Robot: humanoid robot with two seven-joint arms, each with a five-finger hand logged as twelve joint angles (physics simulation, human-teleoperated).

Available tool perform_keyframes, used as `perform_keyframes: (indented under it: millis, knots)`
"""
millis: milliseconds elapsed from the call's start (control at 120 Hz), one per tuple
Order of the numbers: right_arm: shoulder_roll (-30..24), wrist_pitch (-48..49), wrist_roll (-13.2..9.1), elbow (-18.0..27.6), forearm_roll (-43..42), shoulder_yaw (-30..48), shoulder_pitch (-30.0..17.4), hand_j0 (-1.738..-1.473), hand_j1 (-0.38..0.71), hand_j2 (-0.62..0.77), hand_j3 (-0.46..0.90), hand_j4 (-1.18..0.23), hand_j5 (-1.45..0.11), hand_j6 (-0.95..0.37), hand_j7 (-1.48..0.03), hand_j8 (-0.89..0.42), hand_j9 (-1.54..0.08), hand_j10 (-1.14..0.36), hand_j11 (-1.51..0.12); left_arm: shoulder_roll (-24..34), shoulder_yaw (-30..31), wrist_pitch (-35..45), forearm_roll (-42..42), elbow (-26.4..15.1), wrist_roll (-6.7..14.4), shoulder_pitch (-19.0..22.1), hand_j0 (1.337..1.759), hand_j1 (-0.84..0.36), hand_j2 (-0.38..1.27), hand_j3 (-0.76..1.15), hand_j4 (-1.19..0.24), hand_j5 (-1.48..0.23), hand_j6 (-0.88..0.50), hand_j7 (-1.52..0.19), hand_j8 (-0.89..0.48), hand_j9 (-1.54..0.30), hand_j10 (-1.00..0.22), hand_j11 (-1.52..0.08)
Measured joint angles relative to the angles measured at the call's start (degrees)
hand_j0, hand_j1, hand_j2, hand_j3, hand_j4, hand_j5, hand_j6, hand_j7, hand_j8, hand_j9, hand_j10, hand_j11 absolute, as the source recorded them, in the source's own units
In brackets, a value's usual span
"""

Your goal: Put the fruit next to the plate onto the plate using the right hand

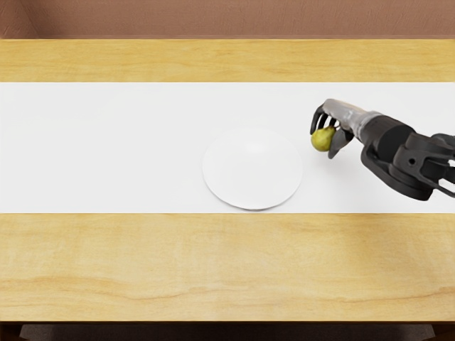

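One pear (321, 139) is my whole job, and my right hand (337, 126) has it. My fingers (316, 121) curl over its top and far side, thumb on the near side, pinching it. The pear is just right of the plate (217, 177), near the rim but apart from it, over the white cloth (106, 142) on the bench (213, 270). I cannot tell whether it is lifted or resting on the cloth.

As I judge it, the pear is smooth and rounded, and much of it shows outside my fingers, so a shallow grip could let it slip on the way across. Carried low, it may knock the rim and shove the plate. Released too high or near the edge, it could roll off.
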Motion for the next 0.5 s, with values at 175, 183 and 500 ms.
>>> perform_keyframes:
  millis: [175,183,500]
  knots:
    - [3.78,1.06,0.01,1.27,0.18,0.25,1.12,-1.656,0.32,0.43,0.0,-0.65,-1.04,-0.47,-1.01,-0.5,-1.04,-0.76,-1.04,0.0,0.0,0.0,0.0,0.01,0.0,0.0,1.658,0.33,0.0,0.0,-0.02,-0.02,-0.02,-0.02,-0.02,-0.02,-0.01,-0.02]
    - [3.96,1.08,0.01,1.35,0.19,0.27,1.14,-1.656,0.32,0.43,0.0,-0.65,-1.04,-0.47,-1.01,-0.5,-1.04,-0.76,-1.04,0.0,0.0,0.0,0.0,0.01,0.0,0.0,1.658,0.33,0.0,0.0,-0.02,-0.02,-0.02,-0.02,-0.02,-0.02,-0.01,-0.02]
    - [10.09,1.21,0.02,1.02,0.17,0.08,0.58,-1.656,0.31,0.41,0.0,-0.67,-1.03,-0.49,-1.0,-0.52,-1.03,-0.76,-1.04,0.0,0.01,0.0,0.0,0.0,0.0,0.0,1.658,0.33,0.0,0.0,-0.02,-0.02,-0.02,-0.02,-0.02,-0.02,-0.02,-0.02]
